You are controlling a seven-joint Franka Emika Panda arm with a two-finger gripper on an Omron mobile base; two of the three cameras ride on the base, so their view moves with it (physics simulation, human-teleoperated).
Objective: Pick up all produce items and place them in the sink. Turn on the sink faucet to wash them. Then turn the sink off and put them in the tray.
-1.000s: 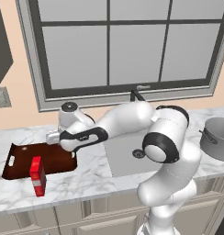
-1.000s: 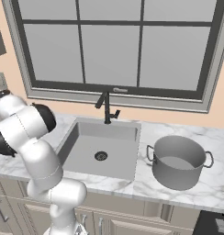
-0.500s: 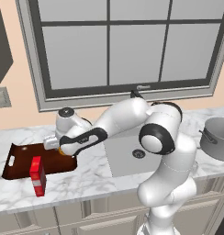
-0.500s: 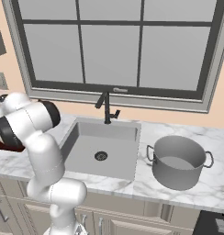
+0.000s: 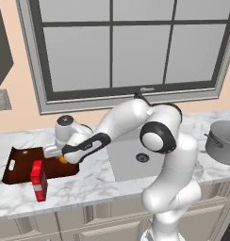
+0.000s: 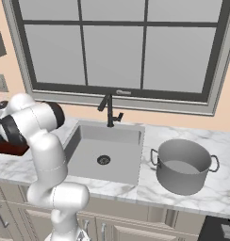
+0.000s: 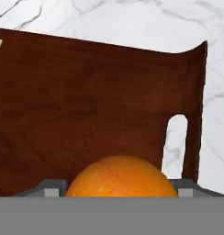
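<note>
Orange [image 7: 120,176] sits between the gripper's [image 7: 119,189] two tips, which stand wide and press its sides, so I read it as clamped on the fruit, not let go. In the hand view the brown wooden tray [image 7: 86,105] lies directly beneath, one cut-out handle to the right of the fruit. From the left base view I see a sliver of orange [image 5: 63,159] under the hand, over the near right corner of the tray [image 5: 21,162].

My judgement on progress: the sink [image 6: 105,153] is bare and dry-looking, the faucet [image 6: 109,109] shows no water running, and the fruit is already over the tray. That points to the last step, setting it down. What remains is lowering, letting go, pulling clear.

Hard to make out: whether the orange touches the tray floor or hangs just above it; the hand view cuts off its lower half. The faucet handle position is too small for me to read. From the right base view the arm's own shoulder covers the hand.

Other things: a red box [image 5: 38,180] stands on the counter just in front of the tray, a grey pot [image 6: 183,164] right of the sink.
</note>
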